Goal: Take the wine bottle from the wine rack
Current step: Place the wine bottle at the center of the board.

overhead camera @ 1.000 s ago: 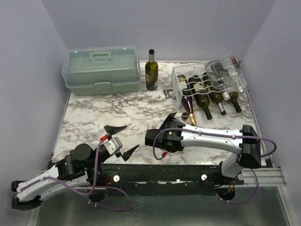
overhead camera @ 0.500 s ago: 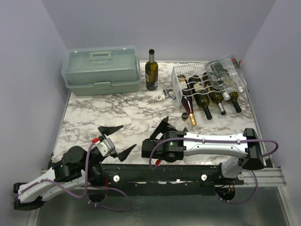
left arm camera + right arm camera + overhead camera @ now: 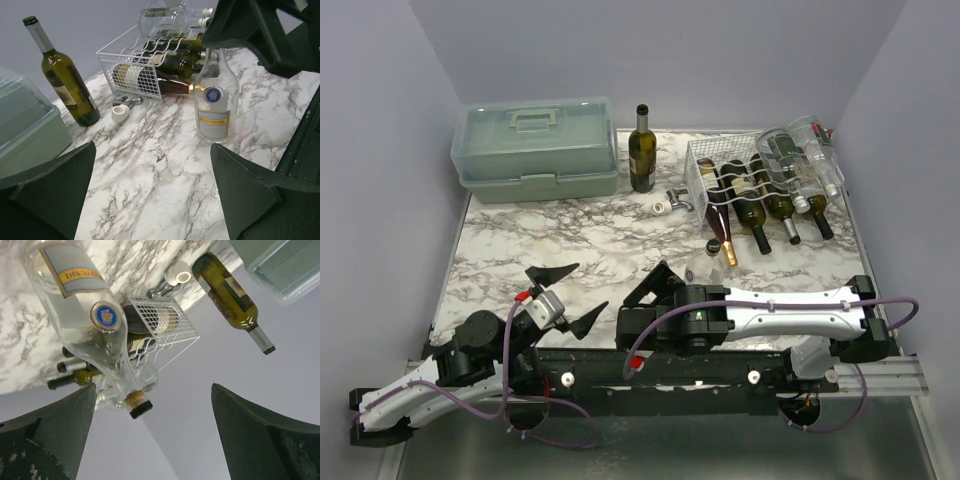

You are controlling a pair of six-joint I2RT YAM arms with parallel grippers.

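Clear wine bottle (image 3: 216,100) stands upright on the marble counter (image 3: 580,230) near the middle of the front edge, well apart from the wine rack (image 3: 698,172) at the back right corner. Right gripper (image 3: 648,285) spread wide just beside it, holding nothing; left gripper (image 3: 575,295) spread wide, empty. Glass, so probably heavy, stiff, slick, breakable; best grabbed round the body, not the thin neck.
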